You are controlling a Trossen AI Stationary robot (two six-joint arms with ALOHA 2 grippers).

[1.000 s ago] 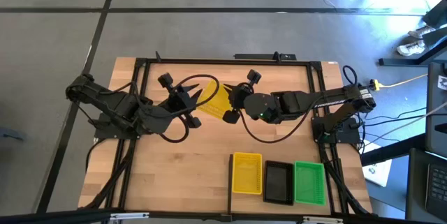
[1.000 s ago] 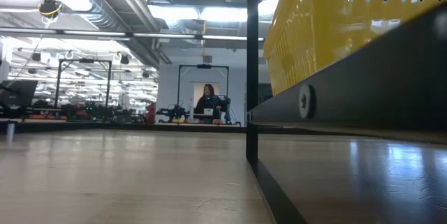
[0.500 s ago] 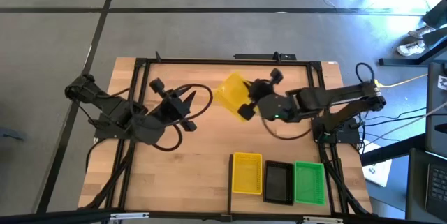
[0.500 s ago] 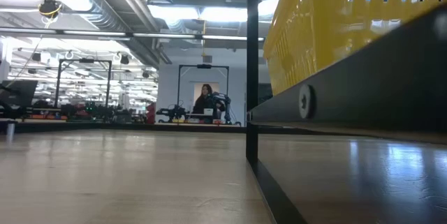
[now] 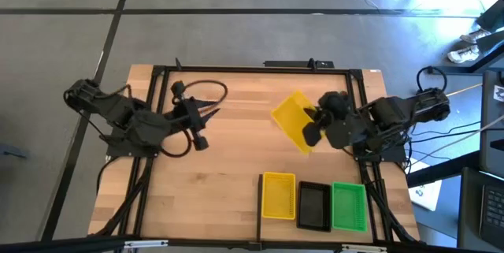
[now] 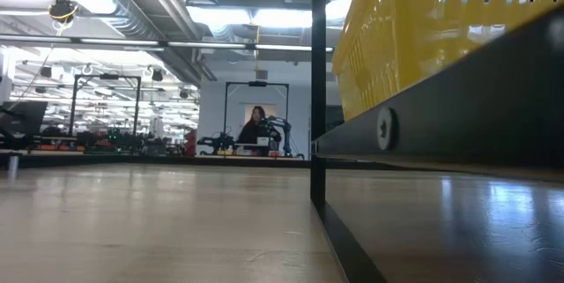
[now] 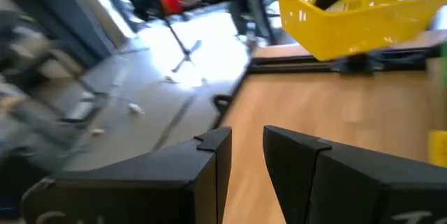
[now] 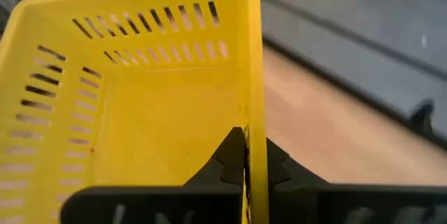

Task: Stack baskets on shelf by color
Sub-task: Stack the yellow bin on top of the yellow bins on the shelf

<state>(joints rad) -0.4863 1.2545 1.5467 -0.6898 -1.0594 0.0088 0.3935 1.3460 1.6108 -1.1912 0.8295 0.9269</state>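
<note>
The right gripper (image 8: 244, 165) is closed on the wall of a yellow basket (image 5: 295, 119), held in the air above the table. Below it, the shelf (image 5: 311, 225) carries yellow, black and green baskets. The left gripper (image 7: 246, 155) stands slightly apart, empty. No writing is readable.

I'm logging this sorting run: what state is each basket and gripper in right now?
Carried yellow basket: lifted off the table, tilted, wall pinched by the right gripper.
Right gripper: shut on the carried yellow basket.
Left gripper: open, empty, over the table's left part.
Yellow stack: resting on the shelf, beside the black stack.
Black stack: resting in the middle.
Green stack: resting beside the black stack.
</note>
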